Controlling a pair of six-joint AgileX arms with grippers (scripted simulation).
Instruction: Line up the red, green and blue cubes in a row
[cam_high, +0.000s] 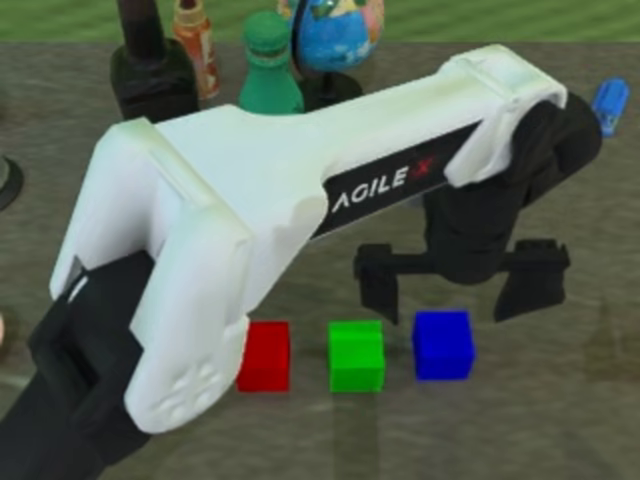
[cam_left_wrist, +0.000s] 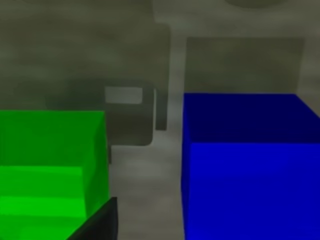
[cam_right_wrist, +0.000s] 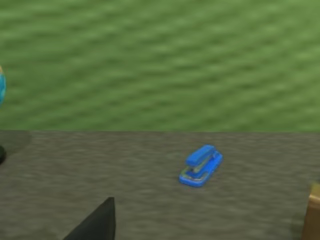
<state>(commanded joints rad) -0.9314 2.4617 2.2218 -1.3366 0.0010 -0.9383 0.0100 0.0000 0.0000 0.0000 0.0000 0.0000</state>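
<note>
The desk (cam_high: 560, 420), a mottled grey-brown surface, is filling almost the whole top view, with a green backdrop showing along its far edge. The left arm (cam_high: 260, 210) is the biggest thing on it: its white shell is stretching from about seven o'clock up toward two o'clock, carrying white and red AgileX lettering. At its tip the left end effector (cam_high: 460, 282) is hanging released, its two black fingers (cam_high: 377, 283) spread wide apart, just behind and above the blue cube and not touching it.

At twelve o'clock a globe (cam_high: 330, 35) is standing beside a teal-green bottle (cam_high: 270, 65), with an orange bottle (cam_high: 196, 45) and a dark bottle (cam_high: 150, 70) toward eleven o'clock.

The three cubes are lying in a row near six o'clock, evenly spaced and apart from one another: the red cube (cam_high: 265, 355) at the left, half tucked under the arm's shell, the green cube (cam_high: 356, 355) in the middle, and the blue cube (cam_high: 443, 345) at the right. In the left wrist view the green and blue cubes are sitting close below the camera.

A small blue stapler (cam_high: 610, 105) is resting at two o'clock. The right wrist view is showing only one dark fingertip (cam_right_wrist: 95, 225), so I cannot tell the right end effector's state.
</note>
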